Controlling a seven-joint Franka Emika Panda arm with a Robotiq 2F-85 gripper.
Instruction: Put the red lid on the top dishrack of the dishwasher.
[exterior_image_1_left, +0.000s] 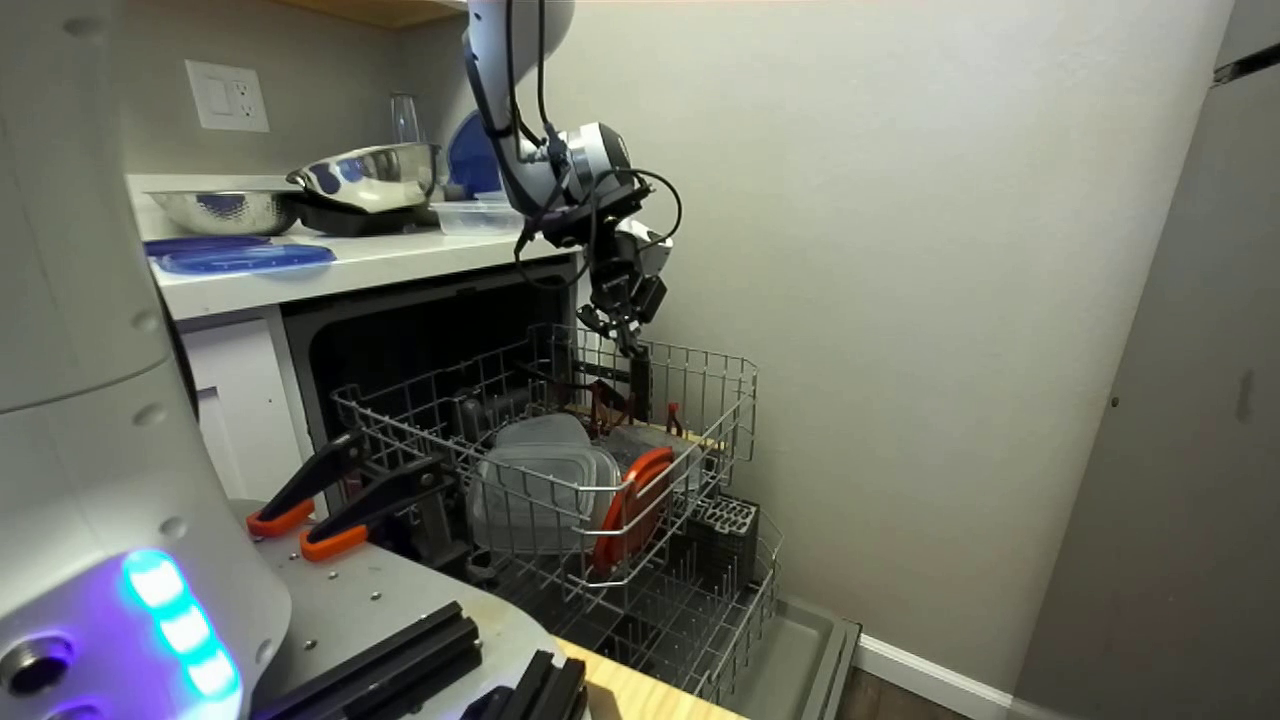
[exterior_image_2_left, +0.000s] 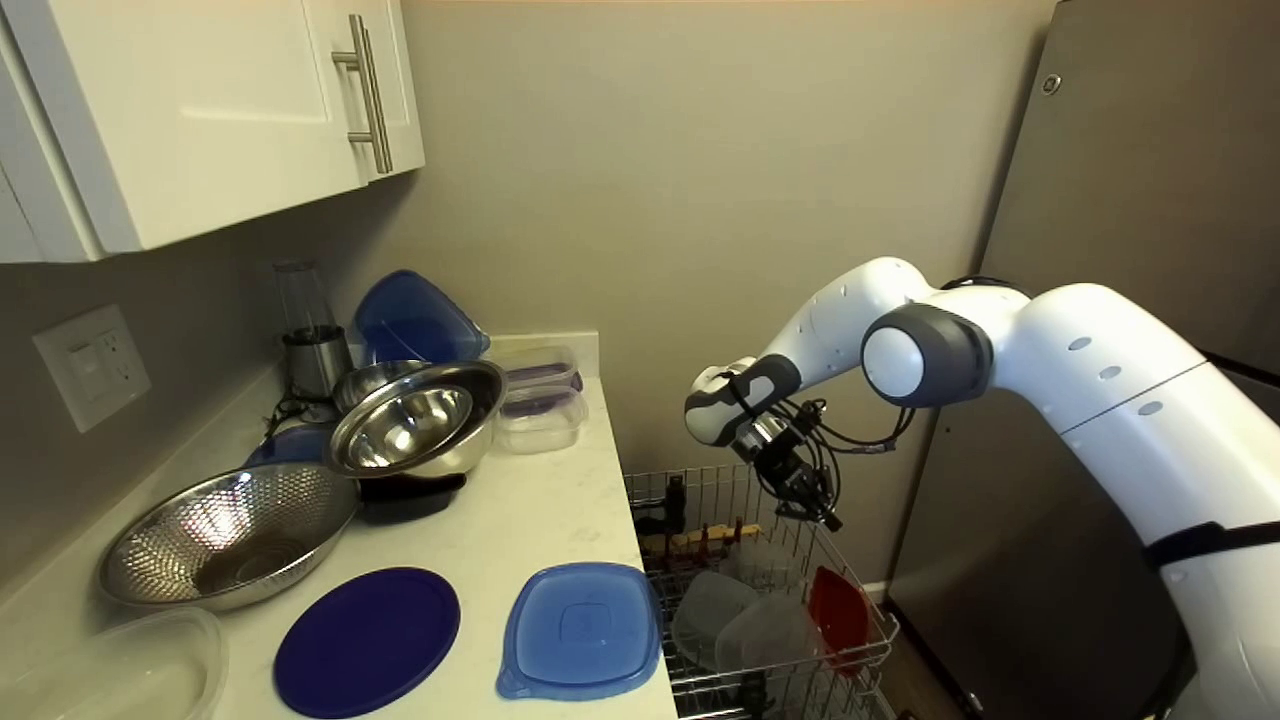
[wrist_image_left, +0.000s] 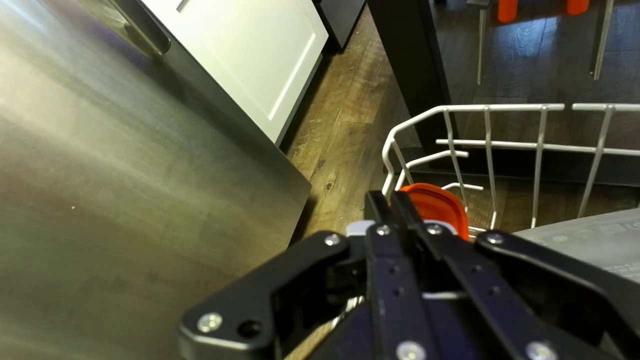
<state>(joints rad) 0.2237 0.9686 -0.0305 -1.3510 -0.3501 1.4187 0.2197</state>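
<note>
The red lid (exterior_image_1_left: 638, 508) stands on edge, tilted, inside the front corner of the top dishrack (exterior_image_1_left: 700, 350). It also shows in an exterior view (exterior_image_2_left: 838, 615), and partly behind my fingers in the wrist view (wrist_image_left: 442, 207). The top dishrack's pale wire rim shows in the wrist view (wrist_image_left: 510, 107). The dishwasher (exterior_image_1_left: 300, 365) is open, with the rack pulled out of its dark cavity. My gripper (wrist_image_left: 389, 200) points down above the rack, apart from the lid. It also shows in both exterior views (exterior_image_1_left: 630, 345) (exterior_image_2_left: 832, 520). Its fingers are nearly together, with nothing between them.
Clear plastic containers (exterior_image_1_left: 545, 495) and red-handled tools (exterior_image_1_left: 610, 405) lie in the top rack. The lower rack (exterior_image_1_left: 690, 625) is below. A counter (exterior_image_2_left: 560, 500) with bowls and blue lids borders the rack. A steel panel (wrist_image_left: 150, 200) and the wall (exterior_image_1_left: 950, 300) stand nearby.
</note>
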